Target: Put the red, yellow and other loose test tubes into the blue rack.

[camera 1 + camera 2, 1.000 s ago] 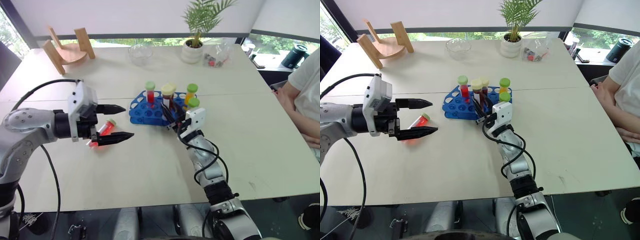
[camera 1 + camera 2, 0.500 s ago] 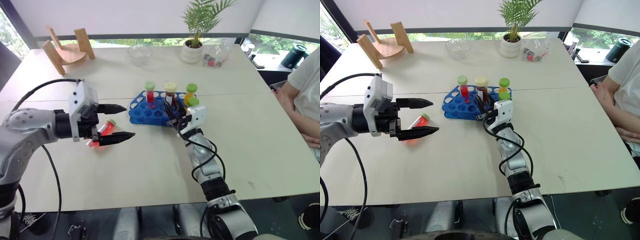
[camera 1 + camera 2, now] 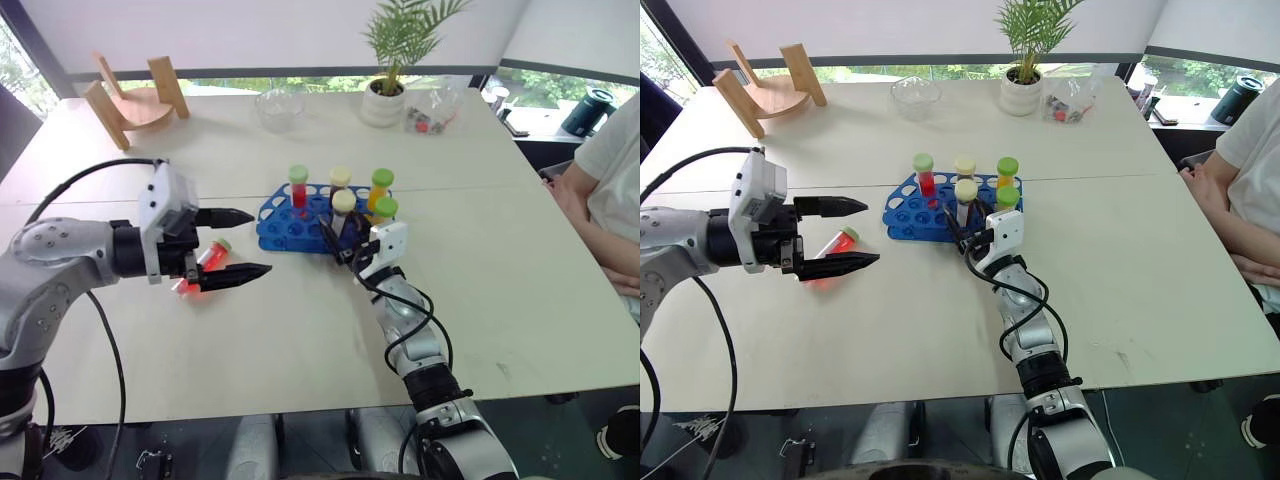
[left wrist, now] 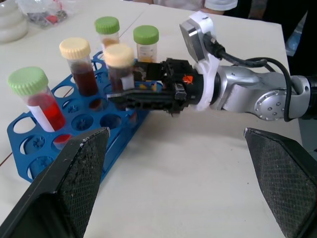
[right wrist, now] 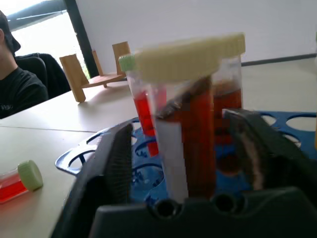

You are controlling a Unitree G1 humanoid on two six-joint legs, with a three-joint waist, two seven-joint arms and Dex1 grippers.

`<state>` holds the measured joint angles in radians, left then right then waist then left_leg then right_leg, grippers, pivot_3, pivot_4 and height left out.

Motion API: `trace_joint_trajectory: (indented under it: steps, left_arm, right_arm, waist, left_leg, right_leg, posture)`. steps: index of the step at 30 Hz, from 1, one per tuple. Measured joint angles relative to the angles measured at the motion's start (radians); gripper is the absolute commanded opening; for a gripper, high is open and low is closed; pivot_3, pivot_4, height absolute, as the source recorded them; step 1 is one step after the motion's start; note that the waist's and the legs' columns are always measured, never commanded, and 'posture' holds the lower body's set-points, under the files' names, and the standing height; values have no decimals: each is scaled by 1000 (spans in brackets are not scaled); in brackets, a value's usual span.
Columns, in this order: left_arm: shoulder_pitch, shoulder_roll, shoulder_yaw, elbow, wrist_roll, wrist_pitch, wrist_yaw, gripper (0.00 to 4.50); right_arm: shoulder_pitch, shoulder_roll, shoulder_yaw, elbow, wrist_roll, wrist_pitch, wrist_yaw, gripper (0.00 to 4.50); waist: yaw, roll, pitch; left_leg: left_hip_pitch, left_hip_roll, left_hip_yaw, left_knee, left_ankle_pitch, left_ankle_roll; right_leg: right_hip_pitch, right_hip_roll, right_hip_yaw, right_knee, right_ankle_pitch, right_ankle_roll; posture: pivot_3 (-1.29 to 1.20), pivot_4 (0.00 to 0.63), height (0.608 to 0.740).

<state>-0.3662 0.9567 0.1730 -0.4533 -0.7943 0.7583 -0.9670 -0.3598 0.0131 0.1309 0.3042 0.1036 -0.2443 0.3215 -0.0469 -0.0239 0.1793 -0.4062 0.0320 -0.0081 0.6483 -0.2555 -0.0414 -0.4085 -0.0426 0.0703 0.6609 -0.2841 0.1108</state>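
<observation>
Right end effector [image 3: 340, 240] at the near right edge of the blue rack [image 3: 290, 225], fingers parted on either side of the brown tube with cream cap [image 3: 343, 205], not pinching it. Tube upright in a near-row hole, apparently seated, between the fingers. Wrist low over the bench [image 3: 300, 340], forearm running back toward the near right, fingers pointing slightly up and to the far left. Judged next: straight retreat along that line, clear of the caps.

Left end effector [image 3: 235, 243] held above the bench, left of the rack, fingers wide apart and empty, pointing right and a little down. Red tube with pale-green cap [image 3: 208, 256] lying on its side on the bench, seen between those fingers, below them, cap toward the far right, long axis slanting from near left to far right. Left arm much the nearer; likely a drop down and slightly back for the pickup.
</observation>
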Motion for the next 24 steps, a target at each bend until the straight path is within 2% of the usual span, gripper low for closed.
trace_joint_trajectory:
  steps: [5,12,14,17,19,22,24]
  left_arm:
    - [-1,1,-9,6,37,0,18,4500]
    - [-70,43,-111,144,202,-3,45,4500]
    - [-152,43,-171,203,244,29,55,4500]
    - [-301,48,-282,360,344,125,72,4500]
    - [-377,41,-368,458,400,171,52,4500]
    - [-448,21,-477,578,456,233,-1,4500]
    - [-489,-3,-525,649,483,273,-26,4500]
  right_arm:
    - [73,-84,24,-170,3,140,56,4457]
    - [240,-386,-14,-607,180,512,254,4457]
    - [248,-526,-28,-702,261,605,358,4457]
    - [186,-786,-104,-807,395,721,567,4457]
    - [95,-895,-138,-824,455,751,682,4457]
    - [-12,-974,-148,-826,494,762,803,4457]
    - [-57,-983,-139,-814,502,763,851,4457]
  waist:
    - [5,0,0]
    - [3,0,0]
    - [5,1,1]
    - [7,1,2]
    - [2,1,1]
    - [3,0,1]
    - [5,0,1]
  left_leg:
    - [0,0,0,0,0,0]
    - [0,0,0,1,0,0]
    - [0,-1,-1,2,0,0]
    - [0,-1,-1,3,0,0]
    - [1,0,-1,3,0,0]
    - [0,0,-2,1,-1,2]
    - [-2,1,-3,1,-1,2]
  right_leg:
    - [0,0,0,0,0,0]
    - [1,1,0,0,0,0]
    - [1,1,0,0,0,0]
    - [2,1,0,-1,0,1]
    - [3,2,1,-1,0,1]
    - [1,4,0,-1,-1,0]
    - [-1,5,0,-1,-1,0]
  posture:
    - [0,150,740]
    - [0,150,740]
    - [0,150,740]
    - [0,150,740]
    - [0,150,740]
    - [0,150,740]
    - [0,150,740]
